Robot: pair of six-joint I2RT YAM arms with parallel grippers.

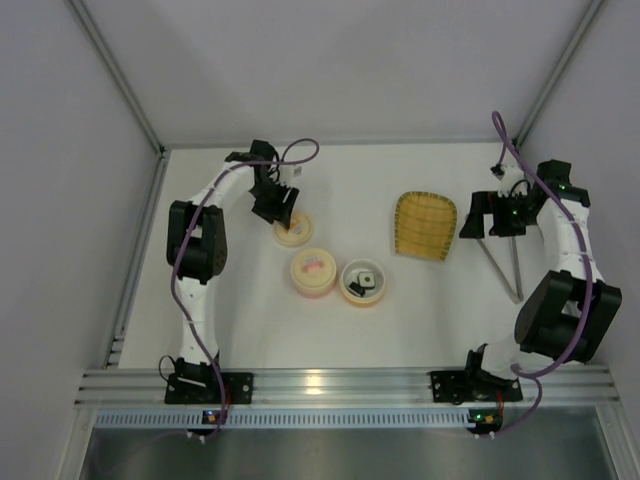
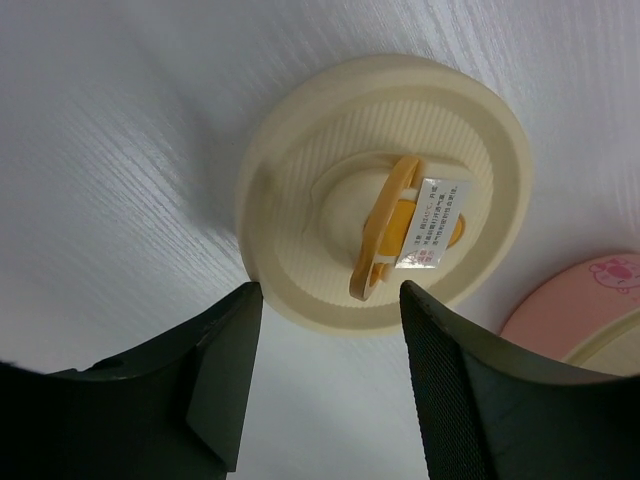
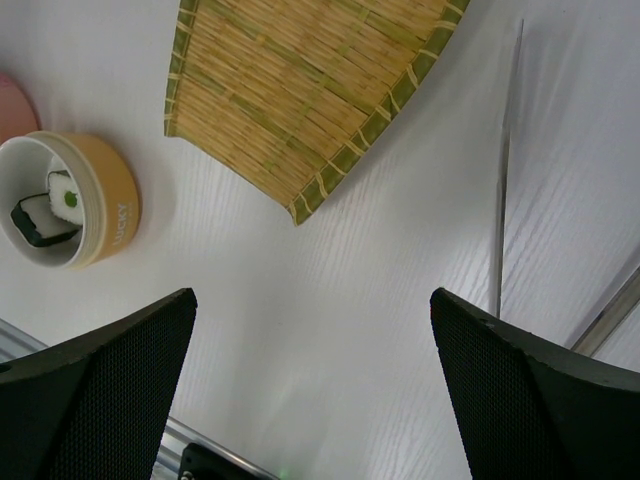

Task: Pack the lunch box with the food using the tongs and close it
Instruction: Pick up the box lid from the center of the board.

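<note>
The lunch box (image 1: 363, 283) is a round cream-orange bowl (image 3: 105, 205) standing open at mid-table. Two sushi pieces (image 3: 45, 210) lie inside it; they are the only food in view. The silver tongs (image 1: 505, 265) lie in a narrow V at the right, and both arms show in the right wrist view. My right gripper (image 1: 474, 228) hovers wide open between the tray and the tongs, holding nothing (image 3: 312, 310). My left gripper (image 1: 283, 212) is open over the near rim of a cream lid (image 2: 385, 190) with an orange handle, its fingers either side of that rim (image 2: 330, 300).
A yellow bamboo tray (image 1: 424, 225) lies right of centre, also seen in the right wrist view (image 3: 300, 90). A round pink box (image 1: 313, 270) sits beside the bowl and next to the cream lid (image 2: 590, 295). Metal rails edge the table on the left and along the front.
</note>
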